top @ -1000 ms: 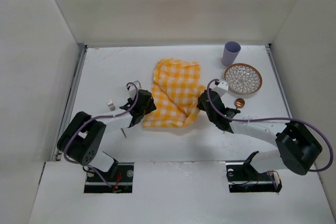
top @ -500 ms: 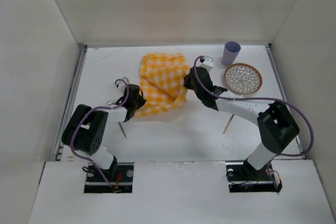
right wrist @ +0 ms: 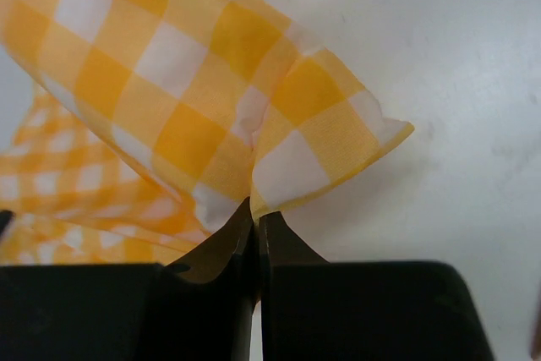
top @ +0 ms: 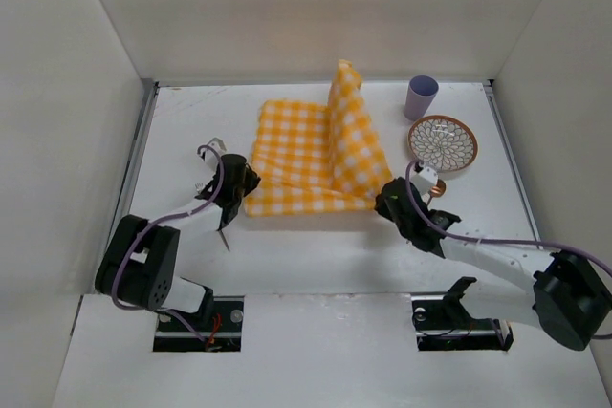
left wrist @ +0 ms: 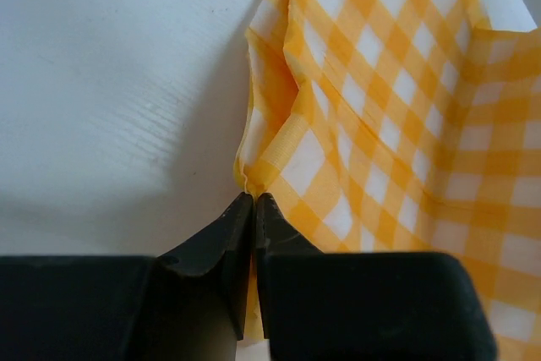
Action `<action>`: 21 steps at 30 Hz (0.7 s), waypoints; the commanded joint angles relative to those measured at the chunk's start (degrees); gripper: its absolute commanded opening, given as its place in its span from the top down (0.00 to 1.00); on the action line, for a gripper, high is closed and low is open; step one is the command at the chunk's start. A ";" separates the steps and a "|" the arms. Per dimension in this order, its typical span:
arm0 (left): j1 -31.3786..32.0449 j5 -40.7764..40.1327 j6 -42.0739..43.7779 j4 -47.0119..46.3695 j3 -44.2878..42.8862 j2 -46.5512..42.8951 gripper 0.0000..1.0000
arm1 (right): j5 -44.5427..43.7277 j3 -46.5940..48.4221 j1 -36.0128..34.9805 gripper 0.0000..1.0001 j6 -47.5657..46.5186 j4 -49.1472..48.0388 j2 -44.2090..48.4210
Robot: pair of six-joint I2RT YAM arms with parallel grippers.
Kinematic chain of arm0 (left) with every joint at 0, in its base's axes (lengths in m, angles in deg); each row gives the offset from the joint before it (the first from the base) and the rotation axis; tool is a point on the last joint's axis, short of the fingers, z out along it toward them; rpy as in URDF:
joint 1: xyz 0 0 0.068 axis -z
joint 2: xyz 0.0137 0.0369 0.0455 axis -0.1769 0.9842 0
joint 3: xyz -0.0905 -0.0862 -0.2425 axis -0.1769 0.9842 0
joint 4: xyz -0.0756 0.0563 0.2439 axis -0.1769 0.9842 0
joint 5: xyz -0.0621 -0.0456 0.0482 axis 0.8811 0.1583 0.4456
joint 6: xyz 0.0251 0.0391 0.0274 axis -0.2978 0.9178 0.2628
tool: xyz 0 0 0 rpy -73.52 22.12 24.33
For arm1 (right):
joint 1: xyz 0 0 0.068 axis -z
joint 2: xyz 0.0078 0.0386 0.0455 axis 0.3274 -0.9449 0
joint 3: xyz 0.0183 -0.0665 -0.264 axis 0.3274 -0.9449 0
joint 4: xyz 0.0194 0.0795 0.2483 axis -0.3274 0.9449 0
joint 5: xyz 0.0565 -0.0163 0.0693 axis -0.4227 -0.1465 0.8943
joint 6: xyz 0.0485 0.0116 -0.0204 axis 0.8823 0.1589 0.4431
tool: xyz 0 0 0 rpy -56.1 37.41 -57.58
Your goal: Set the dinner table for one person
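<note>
The yellow-and-white checked cloth [top: 311, 155] lies partly spread on the white dinner table [top: 316, 246], with one flap standing up at its right side. My left gripper [top: 241, 190] is shut on the cloth's near left corner [left wrist: 254, 175]. My right gripper [top: 382, 200] is shut on the cloth's near right corner [right wrist: 325, 145]. Both corners are held low, just above the table. A patterned plate [top: 442, 143] and a lilac cup [top: 420, 96] stand at the far right.
A copper spoon [top: 436, 187] lies just right of my right gripper. A fork [top: 205, 188] and a thin utensil [top: 225, 238] lie by my left gripper. White walls enclose the table on three sides.
The right gripper pulled the cloth's corner toward the near side and to the right. The bunched cloth has opened out, and a flap now stands up on the right.
</note>
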 commanded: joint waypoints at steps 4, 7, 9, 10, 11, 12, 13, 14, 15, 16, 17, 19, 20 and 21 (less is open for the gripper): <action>-1.69 -8.87 2.06 6.10 3.70 -6.99 0.97 | -5.17 -1.73 -5.48 0.84 6.96 12.27 0.81; -1.78 -10.45 3.03 9.78 4.06 -11.12 0.96 | -5.87 -0.42 -8.73 0.79 6.79 15.70 1.86; -1.25 -12.56 3.91 11.90 4.41 -13.67 0.96 | -6.39 0.55 -10.14 0.74 6.79 18.51 3.17; -0.82 -13.61 4.17 12.78 4.76 -14.99 0.96 | -6.66 0.90 -10.59 0.71 6.61 19.57 3.79; -0.46 -14.75 4.26 13.31 5.02 -15.96 0.95 | -6.83 1.08 -10.85 0.68 6.17 20.19 4.32; -0.29 -15.46 4.35 13.49 5.20 -16.40 0.94 | -6.66 1.26 -10.77 0.66 5.30 20.46 4.84; -0.37 -16.25 4.70 13.57 5.29 -16.76 0.91 | -6.40 1.52 -10.85 0.63 3.99 20.54 5.28; -0.72 -16.43 4.96 13.58 5.11 -16.85 0.89 | -6.14 1.87 -10.85 0.59 2.84 20.72 5.81; -0.98 -16.35 5.23 13.66 4.85 -16.94 0.87 | -5.79 2.31 -10.85 0.54 1.70 20.98 6.43; -1.07 -16.34 5.40 14.01 4.24 -17.46 0.83 | -5.09 2.75 -10.94 0.49 0.73 21.33 7.13; -0.38 -16.26 5.93 14.54 3.36 -18.07 0.78 | -4.21 3.36 -11.29 0.43 -0.24 21.77 7.92; 3.12 -16.08 7.25 16.73 1.69 -19.22 0.74 | -2.62 4.24 -12.34 0.36 -2.34 22.74 9.67; 5.75 -16.43 7.69 18.48 0.90 -19.92 0.71 | -2.44 4.42 -12.52 0.34 -2.96 23.09 10.73; 8.57 -16.52 7.52 20.67 0.37 -20.36 0.67 | -2.09 4.42 -12.52 0.34 -3.23 23.36 11.70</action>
